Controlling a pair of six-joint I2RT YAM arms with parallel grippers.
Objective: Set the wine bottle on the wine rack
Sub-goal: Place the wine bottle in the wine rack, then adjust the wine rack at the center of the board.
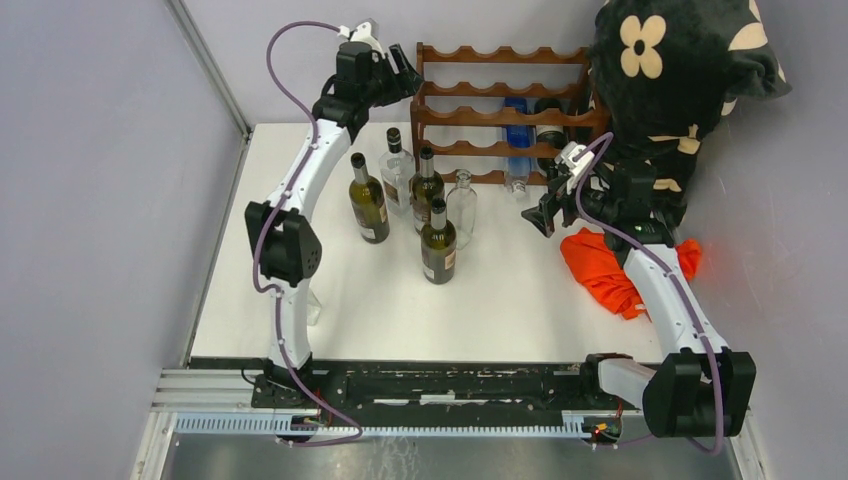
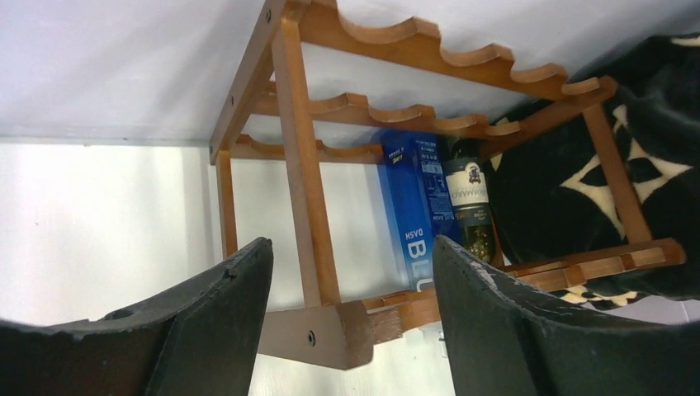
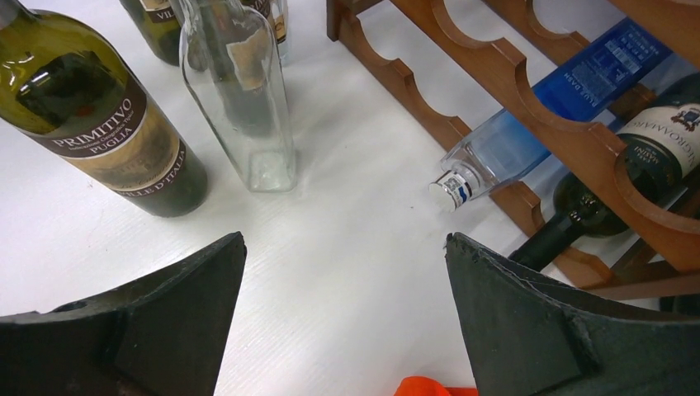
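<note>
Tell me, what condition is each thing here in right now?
wine rack: upright, two bottles in it.
blue bottle: lying in the rack, neck toward the arms.
dark bottle: lying in the rack beside it.
green bottles: three, standing on the table.
clear bottles: two, standing.
left gripper: open, empty, by the rack's corner.
right gripper: open, empty.
orange cloth: crumpled.

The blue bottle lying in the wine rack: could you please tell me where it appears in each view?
Top external: blue bottle at upper middle, lying in the wine rack, neck toward the arms.
Left wrist: blue bottle at centre, inside the rack.
Right wrist: blue bottle at upper right, cap pointing down-left.
Shared landmark: the dark bottle lying right beside it.
</note>
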